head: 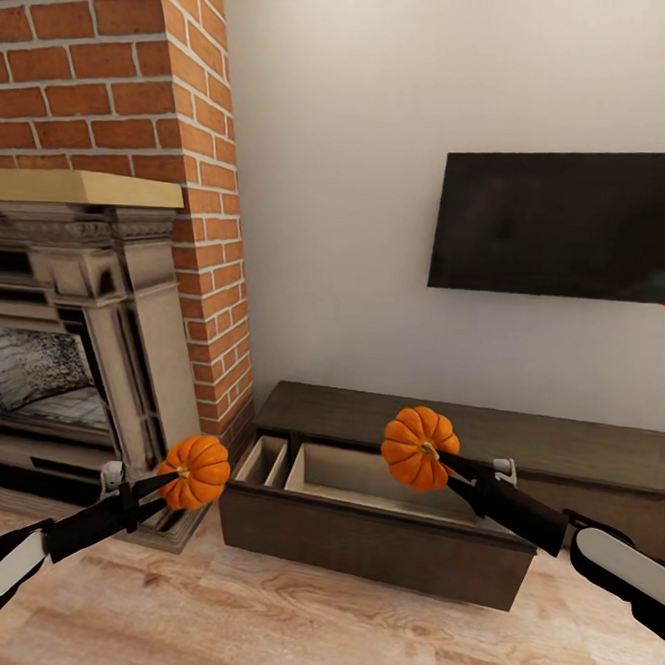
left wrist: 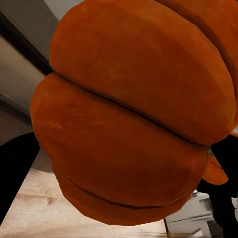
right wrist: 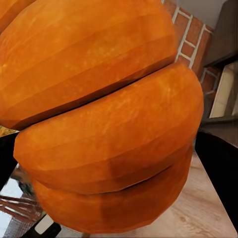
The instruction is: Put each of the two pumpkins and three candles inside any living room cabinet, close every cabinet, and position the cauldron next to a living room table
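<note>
The left claw (head: 170,480) pinches one pumpkin (head: 194,471) by its side, holding it in the air in front of the fireplace (head: 73,362), just left of the cabinet's near corner and above the wooden floor (head: 265,618). The right claw (head: 443,463) pinches the other pumpkin (head: 420,448), which hangs over the open drawer (head: 364,525) of the cabinet (head: 559,446), its stem end turned toward the arm. The drawer stands pulled out toward the robot, pale inside, with a narrow compartment at its left and a wide one beside it (the held pumpkin is over the wide one, near its right part). The cabinet runs low along the white wall under a dark television (head: 557,225), and the brick chimney (head: 121,85) rises at the left above the fireplace mantel. In the left wrist view the pumpkin (left wrist: 129,124) sits close against the camera, ribs running across it, with a strip of floor below. In the right wrist view the second pumpkin (right wrist: 104,129) is equally close, with brickwork (right wrist: 191,44) and the drawer's pale edge behind it.
</note>
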### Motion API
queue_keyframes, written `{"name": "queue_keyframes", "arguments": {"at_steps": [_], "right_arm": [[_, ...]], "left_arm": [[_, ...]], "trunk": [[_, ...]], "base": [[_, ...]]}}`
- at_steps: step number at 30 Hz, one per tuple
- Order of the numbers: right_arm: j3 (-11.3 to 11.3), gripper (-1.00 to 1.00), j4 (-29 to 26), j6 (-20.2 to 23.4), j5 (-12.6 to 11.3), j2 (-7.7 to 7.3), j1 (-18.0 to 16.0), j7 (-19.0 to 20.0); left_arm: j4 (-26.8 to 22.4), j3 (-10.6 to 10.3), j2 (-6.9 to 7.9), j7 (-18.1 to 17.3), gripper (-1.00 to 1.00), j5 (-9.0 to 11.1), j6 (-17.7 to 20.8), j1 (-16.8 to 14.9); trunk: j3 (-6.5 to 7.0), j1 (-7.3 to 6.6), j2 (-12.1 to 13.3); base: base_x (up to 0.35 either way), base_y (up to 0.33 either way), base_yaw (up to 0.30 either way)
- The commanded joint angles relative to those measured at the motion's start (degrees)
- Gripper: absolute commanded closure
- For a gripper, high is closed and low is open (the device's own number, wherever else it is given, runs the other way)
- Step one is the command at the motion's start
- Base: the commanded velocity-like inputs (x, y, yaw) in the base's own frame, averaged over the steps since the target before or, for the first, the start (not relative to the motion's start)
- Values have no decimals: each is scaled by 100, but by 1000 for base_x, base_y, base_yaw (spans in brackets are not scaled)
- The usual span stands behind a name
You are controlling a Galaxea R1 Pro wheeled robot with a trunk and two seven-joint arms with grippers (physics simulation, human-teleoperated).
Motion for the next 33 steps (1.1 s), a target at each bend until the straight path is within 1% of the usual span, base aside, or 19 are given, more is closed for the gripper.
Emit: {"name": "queue_keyframes", "arguments": {"at_steps": [1, 6, 12, 16, 27, 33], "right_arm": [[23, 100, 3, 14, -62, 2, -16, 19], [23, 100, 4, 14, -63, 8, -16, 19], [25, 100, 4, 14, -61, 9, -16, 19], [23, 100, 4, 14, -64, 9, -16, 19], [28, 100, 4, 14, -62, 18, -16, 19], [30, 100, 4, 15, -63, 18, -16, 19]], "left_arm": [[-1, -31, 7, -8, 100, 58, 46, -7], [-2, -25, 10, -8, 100, 58, 46, -5], [-2, -24, 15, -8, 100, 58, 47, -5], [1, -23, 17, -8, 100, 58, 48, -5], [-2, -22, 16, -8, 100, 58, 46, -5], [2, -23, 9, -8, 100, 62, 50, -5]], "trunk": [[-1, 0, -3], [26, 0, -3], [58, 0, -3], [78, 0, -3], [83, 0, -3], [83, 0, -3]], "base": [[0, 0, -239], [0, -37, -241], [32, -200, -237], [12, -50, -198], [5, -7, -18], [133, -161, 0]]}}
